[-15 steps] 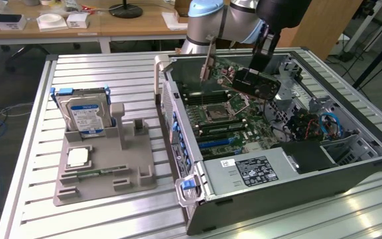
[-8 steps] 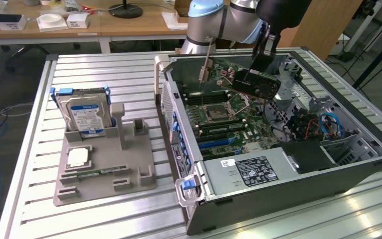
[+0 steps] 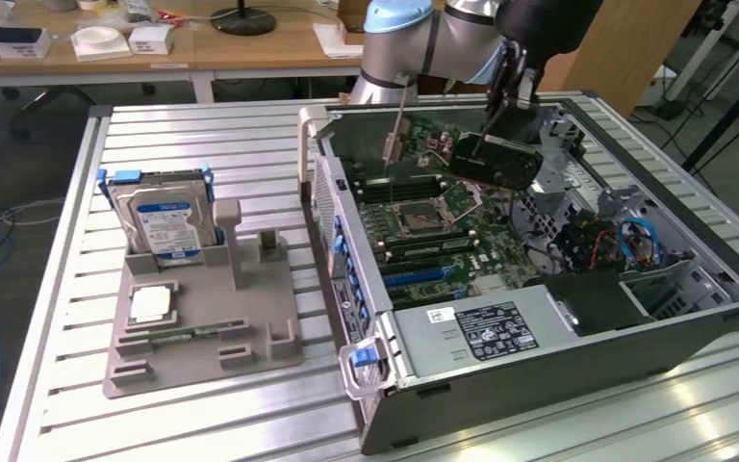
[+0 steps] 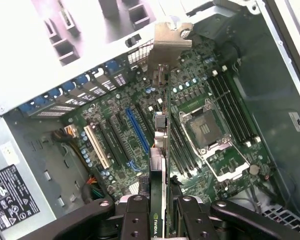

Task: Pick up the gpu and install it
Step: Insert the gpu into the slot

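Note:
The gpu [image 3: 496, 159] is a dark flat card that hangs over the motherboard [image 3: 441, 241] inside the open computer case [image 3: 537, 371]. My gripper [image 3: 514, 101] comes down from above and is shut on its upper edge. In the wrist view the gpu [image 4: 161, 150] shows edge-on, running from my gripper [image 4: 162, 222] out to its pale metal bracket [image 4: 171, 42] near the case's rear slots. The card hovers above the blue expansion slot [image 4: 138, 131] and the black slots beside it, apart from them.
A CPU socket [image 4: 210, 137] and memory slots [image 4: 232, 107] lie beside the card. The power supply [image 3: 488, 329] fills the case's near end. On the exterior view's left, a grey fixture [image 3: 203, 327] holds an upright silver hard drive [image 3: 165, 223].

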Controlling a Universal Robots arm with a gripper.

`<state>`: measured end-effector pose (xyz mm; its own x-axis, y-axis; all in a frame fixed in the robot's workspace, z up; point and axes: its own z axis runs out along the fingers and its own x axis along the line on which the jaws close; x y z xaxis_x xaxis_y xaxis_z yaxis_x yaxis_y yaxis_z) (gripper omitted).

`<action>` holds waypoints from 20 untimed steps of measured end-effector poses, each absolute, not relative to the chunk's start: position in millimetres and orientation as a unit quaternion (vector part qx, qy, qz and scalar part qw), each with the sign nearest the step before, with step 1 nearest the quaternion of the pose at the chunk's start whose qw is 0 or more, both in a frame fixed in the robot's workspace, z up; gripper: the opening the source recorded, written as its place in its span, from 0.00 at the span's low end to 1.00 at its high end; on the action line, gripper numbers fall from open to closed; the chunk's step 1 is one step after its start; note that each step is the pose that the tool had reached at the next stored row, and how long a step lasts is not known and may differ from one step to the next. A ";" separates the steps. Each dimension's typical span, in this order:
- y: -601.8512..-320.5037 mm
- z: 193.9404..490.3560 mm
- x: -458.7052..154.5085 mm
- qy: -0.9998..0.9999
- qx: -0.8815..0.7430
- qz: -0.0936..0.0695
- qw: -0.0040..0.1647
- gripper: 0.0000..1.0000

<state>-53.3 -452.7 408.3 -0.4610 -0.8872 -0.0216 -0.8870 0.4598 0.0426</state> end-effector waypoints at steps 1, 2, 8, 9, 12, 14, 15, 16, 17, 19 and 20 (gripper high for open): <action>-452.7 408.2 -53.3 -0.851 0.524 -0.024 0.002 0.26; -452.7 408.2 -53.3 -0.848 0.530 -0.024 0.002 0.26; -452.7 408.2 -53.3 -0.827 0.562 -0.024 0.003 0.26; -452.7 408.2 -53.3 -0.823 0.568 -0.024 0.003 0.26; -452.7 408.2 -53.3 -0.812 0.584 -0.024 0.004 0.26; -452.7 408.2 -53.2 -0.804 0.594 -0.024 0.004 0.26; -452.7 408.3 -53.2 -0.800 0.600 -0.024 0.004 0.26; -452.7 408.2 -53.2 -0.795 0.606 -0.023 0.004 0.26; -452.7 408.2 -53.2 -0.791 0.611 -0.023 0.004 0.26; -452.7 408.3 -53.2 -0.783 0.622 -0.023 0.005 0.26; -452.7 408.3 -53.2 -0.778 0.627 -0.023 0.005 0.26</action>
